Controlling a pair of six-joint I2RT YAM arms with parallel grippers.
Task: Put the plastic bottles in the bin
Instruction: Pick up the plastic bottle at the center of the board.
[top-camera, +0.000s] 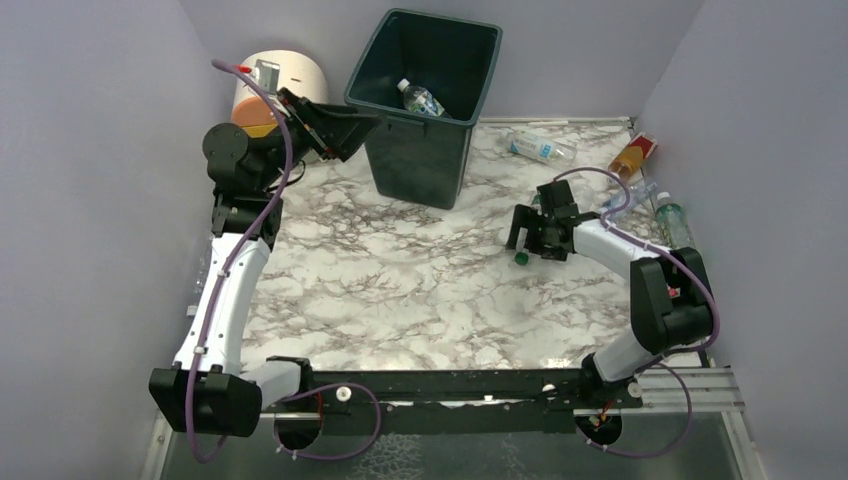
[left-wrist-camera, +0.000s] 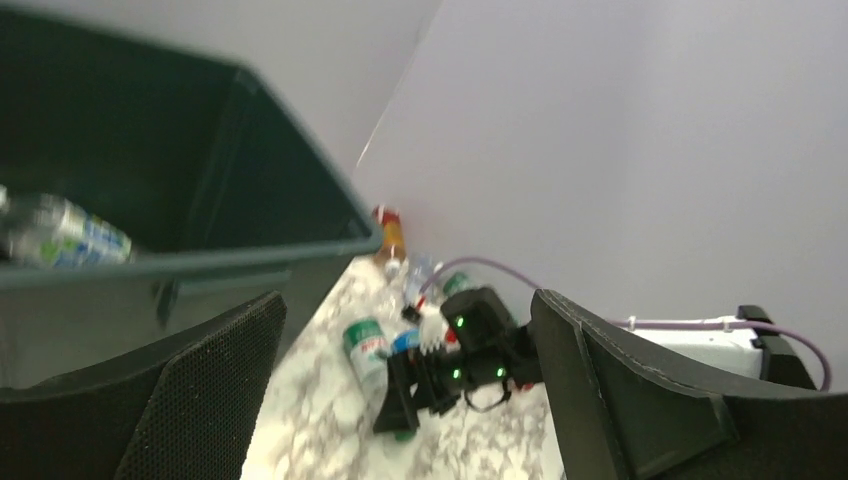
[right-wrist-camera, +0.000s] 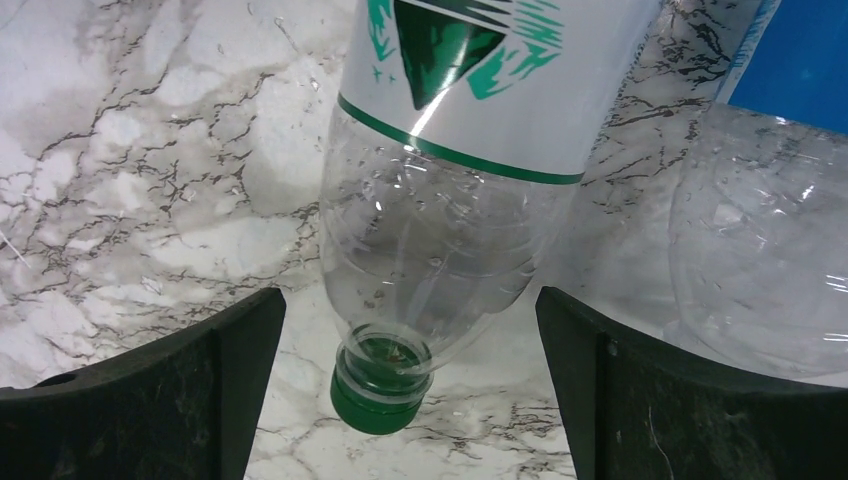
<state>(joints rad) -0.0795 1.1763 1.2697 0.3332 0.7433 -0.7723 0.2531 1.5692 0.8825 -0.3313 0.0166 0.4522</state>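
Marble tabletop; right wrist shows green-capped bottle between spread fingers.

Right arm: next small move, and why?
Probably ease the right gripper down and close on the clear green-capped bottle. Its jaws stand open with the bottle's neck end lying between them on the marble table, not yet gripped.

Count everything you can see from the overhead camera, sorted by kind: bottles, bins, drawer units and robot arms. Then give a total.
Bottles: at least 7 (one shows only its green cap)
Bin: 1
Drawer unit: 1
Robot arms: 2
Total: at least 11
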